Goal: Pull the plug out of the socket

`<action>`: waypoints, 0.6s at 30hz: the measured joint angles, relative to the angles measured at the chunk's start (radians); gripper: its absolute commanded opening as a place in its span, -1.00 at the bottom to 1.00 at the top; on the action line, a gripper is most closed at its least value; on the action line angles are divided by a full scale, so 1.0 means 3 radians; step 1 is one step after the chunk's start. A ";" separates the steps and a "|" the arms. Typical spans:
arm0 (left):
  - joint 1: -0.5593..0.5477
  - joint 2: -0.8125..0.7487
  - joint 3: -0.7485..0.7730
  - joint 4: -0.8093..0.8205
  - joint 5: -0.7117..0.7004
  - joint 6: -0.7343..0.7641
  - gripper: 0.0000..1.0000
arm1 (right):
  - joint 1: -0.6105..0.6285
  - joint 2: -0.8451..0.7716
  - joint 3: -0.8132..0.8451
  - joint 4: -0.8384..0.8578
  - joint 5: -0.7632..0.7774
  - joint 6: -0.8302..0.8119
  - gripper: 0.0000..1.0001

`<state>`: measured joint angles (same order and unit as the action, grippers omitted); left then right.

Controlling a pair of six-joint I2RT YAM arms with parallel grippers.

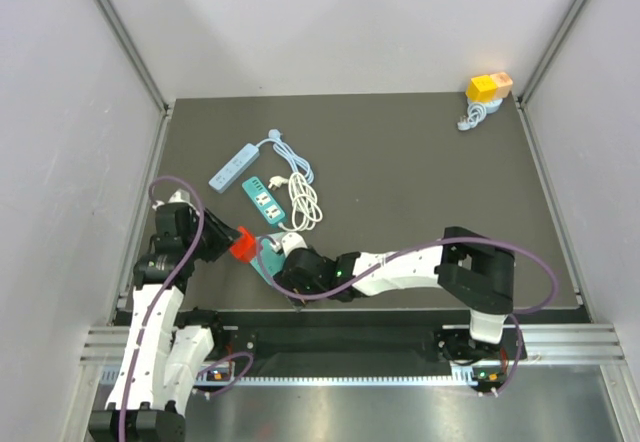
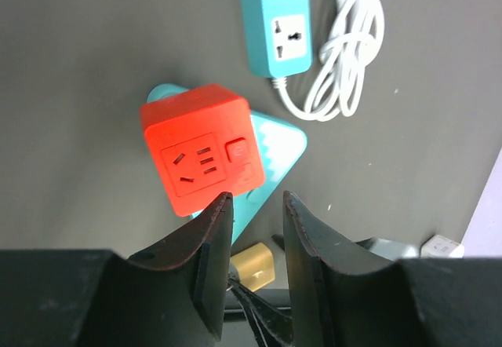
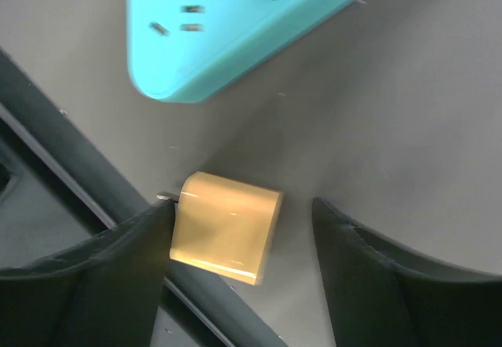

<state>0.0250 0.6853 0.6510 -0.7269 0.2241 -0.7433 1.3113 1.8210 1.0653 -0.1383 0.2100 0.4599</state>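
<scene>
1. Currently, you may judge the extraction complete. The yellow plug (image 3: 226,225) lies on its side on the table with a metal pin showing bare at its end, and it is seated in no socket that the views show.
2. Check the right gripper (image 3: 239,213). Its jaws stand wide apart, with the plug on the table between them. The plug touches or nearly touches one finger (image 3: 118,261) and is well apart from the other, so nothing is clamped.
3. Locate the teal triangular socket (image 3: 235,33) just ahead of the right fingertips and apart from the plug. Its visible slots are empty.
4. Check the left gripper (image 2: 256,198). Its jaws leave only a narrow gap and hold nothing. The red cube socket (image 2: 202,147) sits just ahead of its fingertips, over the teal triangular socket, with its face slots empty. You cannot tell whether a fingertip touches the cube.
5. Note that the left wrist view shows the plug low between the left fingers, nearer the wrist than the cube and apart from it.
6. Disregard the teal power strip (image 2: 278,21) and the white cable (image 2: 345,56) farther ahead of the left gripper. Neither bears on the task.
7. Regard lifting both arms away as the most that remains; no pulling step appears left
</scene>
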 measured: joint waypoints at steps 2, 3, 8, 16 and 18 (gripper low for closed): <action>0.0000 -0.0033 0.0036 0.0000 -0.0014 0.0019 -0.26 | 0.0024 0.0029 0.0041 -0.0020 -0.0006 0.0041 0.15; 0.0000 -0.0052 0.0050 -0.0003 -0.0017 0.0027 -0.25 | 0.0032 0.0042 0.0060 -0.0032 0.0003 0.0057 0.12; 0.0000 -0.0079 0.0057 -0.0039 -0.0043 0.0064 -0.25 | 0.0046 0.0046 0.0076 -0.0062 0.0092 0.0161 -0.77; 0.0000 -0.0097 0.0070 -0.0112 -0.0093 0.0141 -0.24 | -0.0132 -0.0528 -0.0429 -0.0415 0.0506 0.0434 -0.90; 0.0000 -0.0107 0.0070 -0.0111 -0.0094 0.0149 -0.24 | -0.0323 -0.0825 -0.0643 -0.0553 0.0576 0.0538 -0.90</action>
<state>0.0250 0.6533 0.6720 -0.7601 0.1959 -0.6987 1.2144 1.5734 0.8722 -0.3042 0.3828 0.6212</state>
